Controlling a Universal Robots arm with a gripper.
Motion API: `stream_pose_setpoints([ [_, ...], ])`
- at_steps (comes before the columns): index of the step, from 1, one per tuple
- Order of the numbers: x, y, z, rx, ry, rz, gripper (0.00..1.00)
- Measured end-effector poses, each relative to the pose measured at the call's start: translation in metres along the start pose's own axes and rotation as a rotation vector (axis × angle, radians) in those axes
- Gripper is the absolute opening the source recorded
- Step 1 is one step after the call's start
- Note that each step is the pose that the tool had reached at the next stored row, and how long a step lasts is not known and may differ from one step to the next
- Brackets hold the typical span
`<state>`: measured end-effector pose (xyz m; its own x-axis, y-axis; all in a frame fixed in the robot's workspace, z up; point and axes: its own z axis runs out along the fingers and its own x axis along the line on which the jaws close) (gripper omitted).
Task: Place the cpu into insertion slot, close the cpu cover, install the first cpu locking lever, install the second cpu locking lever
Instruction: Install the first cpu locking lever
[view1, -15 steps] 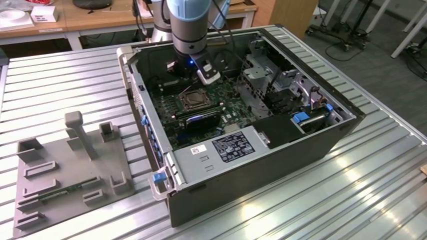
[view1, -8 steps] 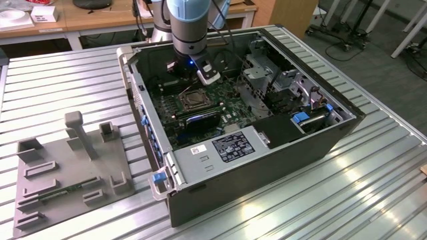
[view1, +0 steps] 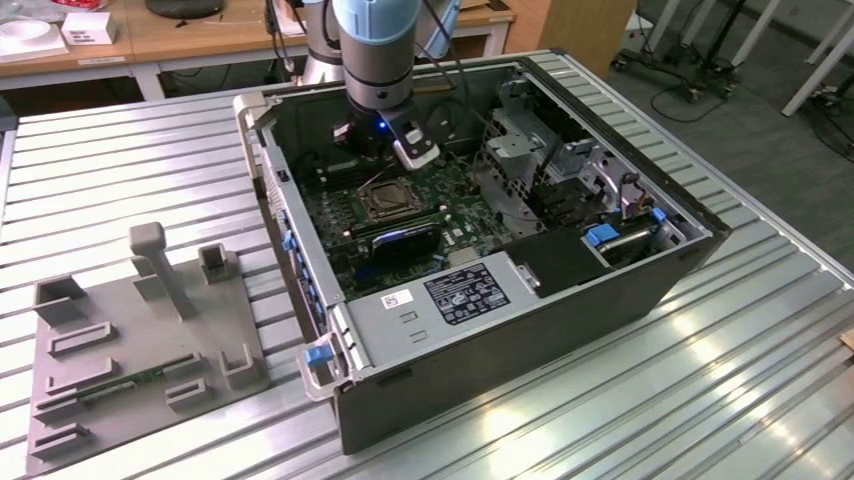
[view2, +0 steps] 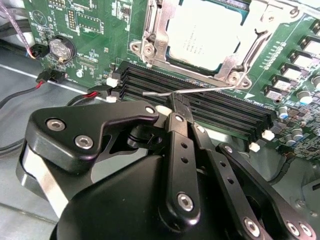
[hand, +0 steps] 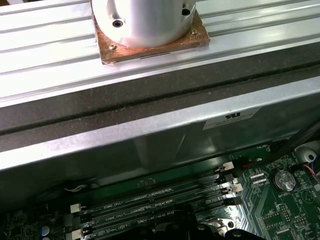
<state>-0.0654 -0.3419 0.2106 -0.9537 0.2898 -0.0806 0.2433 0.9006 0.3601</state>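
Black gripper (view2: 176, 104) linkage looms closest in the second wrist view, jaws drawn together so its tip can bear on the thin locking lever (view2: 205, 90) over the memory slots (view2: 220, 112). At twelve o'clock beyond it, the cpu (view2: 205, 32) sits in the insertion slot (view2: 235, 76), cpu cover (view2: 159, 30) lowered around it.

cpu (view2: 207, 32): pale matt metal lid, smooth. cpu cover (view2: 156, 25): bare bright steel, glossy. lever (view2: 200, 90): thin polished wire. motherboard (view2: 95, 30): green lacquer, slight gloss. memory slots (view2: 210, 107): black plastic, satin. gripper (view2: 177, 105) links: matt black w/ shiny screws. counter (view1: 120, 170): ribbed alum., brushed sheen.
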Motion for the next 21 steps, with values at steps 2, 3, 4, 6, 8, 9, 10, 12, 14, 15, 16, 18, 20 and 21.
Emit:
stream_pose_setpoints([
  [2,0.0,0.0,0.0001,0.0004,0.0001,0.0,0.11],
  [3,0.0001,-0.0001,0.0004,0.0002,0.0,0.0,0.11],
  [4,0.0001,-0.0002,0.001,0.0,0.0,0.0,0.11],
  [6,0.0002,-0.0007,0.002,0.0001,0.0001,0.0,0.11],
  [8,0.0003,-0.001,0.0028,0.0002,0.0001,0.0,0.11],
  [9,0.0003,-0.0011,0.0031,0.0002,0.0,0.0,0.11],
  [10,0.0002,-0.0012,0.0035,0.0002,0.0,0.0,0.11],
  [12,-0.0003,-0.0013,0.0041,0.0003,0.0001,0.0,0.11],
  [14,-0.0011,-0.0012,0.0047,0.0002,0.0,0.0,0.11],
  [15,-0.0015,-0.0012,0.005,0.0002,0.0,0.0,0.11],
  [16,-0.0018,-0.0012,0.0053,0.0001,0.0,0.0,0.11],
  [18,-0.0024,-0.0013,0.0058,0.0002,0.0,0.0,0.11],
  [20,-0.0027,-0.0019,0.0058,0.0001,0.0,0.0,0.11],
  [21,-0.0029,-0.0025,0.0057,0.0001,0.0,0.0,0.11],
])
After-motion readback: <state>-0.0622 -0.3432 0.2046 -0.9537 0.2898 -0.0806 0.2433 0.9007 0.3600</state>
